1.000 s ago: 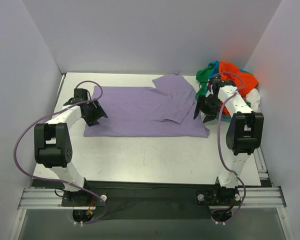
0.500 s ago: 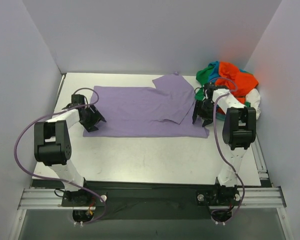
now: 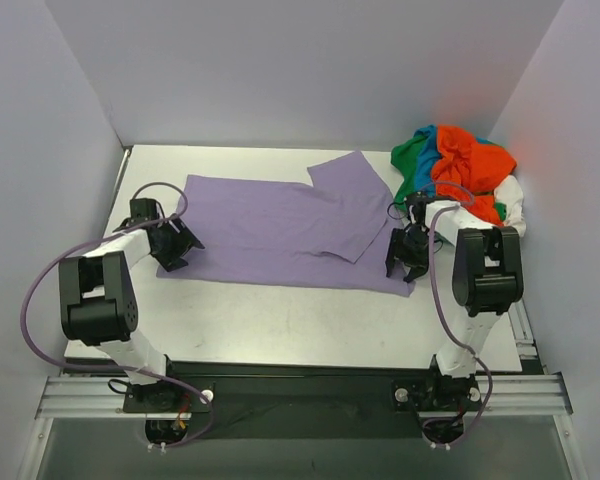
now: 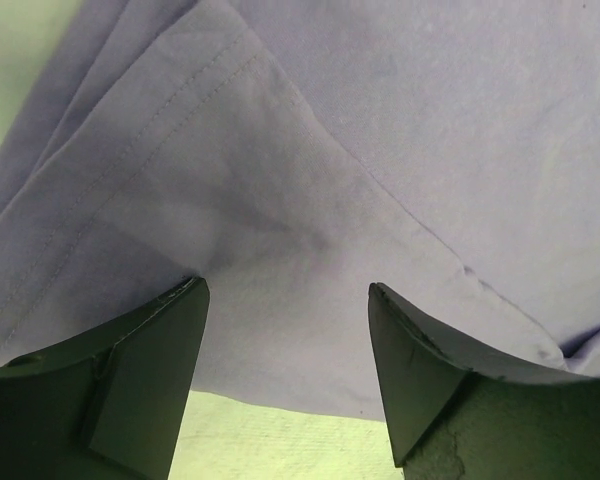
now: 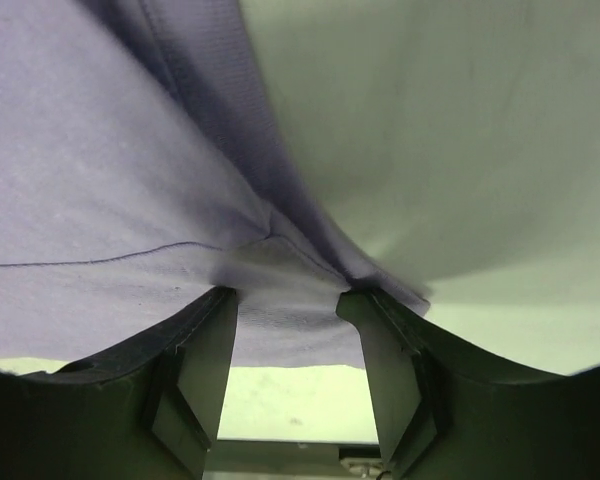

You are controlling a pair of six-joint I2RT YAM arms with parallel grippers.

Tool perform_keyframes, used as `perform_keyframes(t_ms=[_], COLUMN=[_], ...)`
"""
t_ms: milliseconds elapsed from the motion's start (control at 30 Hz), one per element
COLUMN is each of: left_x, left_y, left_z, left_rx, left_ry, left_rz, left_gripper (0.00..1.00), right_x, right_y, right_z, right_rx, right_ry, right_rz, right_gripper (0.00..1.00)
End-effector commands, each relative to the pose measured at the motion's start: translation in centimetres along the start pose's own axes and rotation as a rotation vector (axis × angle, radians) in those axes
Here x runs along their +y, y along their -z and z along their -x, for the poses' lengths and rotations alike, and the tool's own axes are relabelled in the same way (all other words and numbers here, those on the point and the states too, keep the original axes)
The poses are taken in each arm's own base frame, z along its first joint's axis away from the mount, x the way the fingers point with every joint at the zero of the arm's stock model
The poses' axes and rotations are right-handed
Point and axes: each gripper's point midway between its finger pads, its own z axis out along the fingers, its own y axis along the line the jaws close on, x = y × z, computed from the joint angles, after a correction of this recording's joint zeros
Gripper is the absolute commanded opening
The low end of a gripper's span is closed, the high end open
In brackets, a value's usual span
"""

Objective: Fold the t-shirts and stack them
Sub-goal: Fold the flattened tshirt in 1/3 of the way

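Wrist views alone show both end effectors (image 4: 285, 283) (image 5: 287, 292) seemingly straddling lavender t-shirt's (image 4: 380, 150) hem.

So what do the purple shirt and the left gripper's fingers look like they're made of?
The purple shirt: thin matte cloth, likely cotton; stitched hem lines and soft folds show. The left gripper's fingers: seemingly hard black plastic, dull, with sharp moulded edges.

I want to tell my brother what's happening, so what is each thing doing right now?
Purple t-shirt: spread flat on the table, right side folded over.
Pile of t-shirts: crumpled, unfolded, far right corner.
Left gripper: jaws apart astride the shirt's near left edge.
Right gripper: jaws apart astride its near right corner.
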Motion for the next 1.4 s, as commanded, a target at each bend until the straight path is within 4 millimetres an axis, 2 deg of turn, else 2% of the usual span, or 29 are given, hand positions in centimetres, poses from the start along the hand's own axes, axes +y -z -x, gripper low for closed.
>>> perform_keyframes(t_ms=[0, 333, 400, 567, 700, 800, 867, 933, 967, 1033, 1200, 1367], left_x=[7.1, 9.4, 9.6, 9.4, 7.5, 5.5, 4.4, 3.5, 3.2, 3.2, 3.6, 3.2], left_y=[0.0, 2.9, 3.7, 5.6, 7.3, 9.0, 10.1, 10.7, 10.9, 10.9, 10.6, 10.9], left_z=[-3.3, -5.4, -5.8, -6.2, -5.5, -4.2, -3.6, -3.7, -3.7, -4.1, -4.8, -4.9], left_rx=[0.072, 0.057, 0.045, 0.007, -0.048, -0.120, -0.156, -0.174, -0.181, -0.178, -0.154, -0.164], left_ry=[-0.002, -0.011, -0.021, -0.052, -0.087, -0.133, -0.164, -0.221, -0.240, -0.273, -0.279, -0.285], left_rz=[0.226, 0.248, 0.247, 0.229, 0.178, 0.130, 0.115, 0.104, 0.099, 0.102, 0.100, 0.077], left_gripper=[0.77, 0.79, 0.80, 0.80, 0.80, 0.80, 0.80, 0.80, 0.80, 0.80, 0.80, 0.80], right_x=[-1.9, -2.4, -2.4, -2.2, -0.5, 2.4, 4.7, 7.0, 8.4, 10.1, 12.7, 13.3], right_y=[-0.4, 0.3, 0.5, 1.6, 4.9, 6.9, 7.4, 6.9, 6.8, 5.5, 2.7, 1.4], right_z=[-5.8, -9.7, -10.6, -11.4, -9.9, -8.4, -7.6, -8.0, -7.5, -7.6, -8.0, -8.5], right_rx=[0.185, 0.192, 0.185, 0.152, 0.021, -0.088, -0.133, -0.111, -0.131, -0.112, -0.040, -0.019], right_ry=[-0.047, -0.024, -0.005, 0.023, 0.078, 0.180, 0.230, 0.273, 0.290, 0.349, 0.424, 0.449], right_rz=[-0.075, -0.107, -0.113, -0.111, -0.079, -0.030, 0.030, 0.095, 0.129, 0.138, 0.120, 0.097], right_gripper=[0.52, 0.51, 0.51, 0.52, 0.54, 0.56, 0.56, 0.56, 0.55, 0.51, 0.46, 0.45])
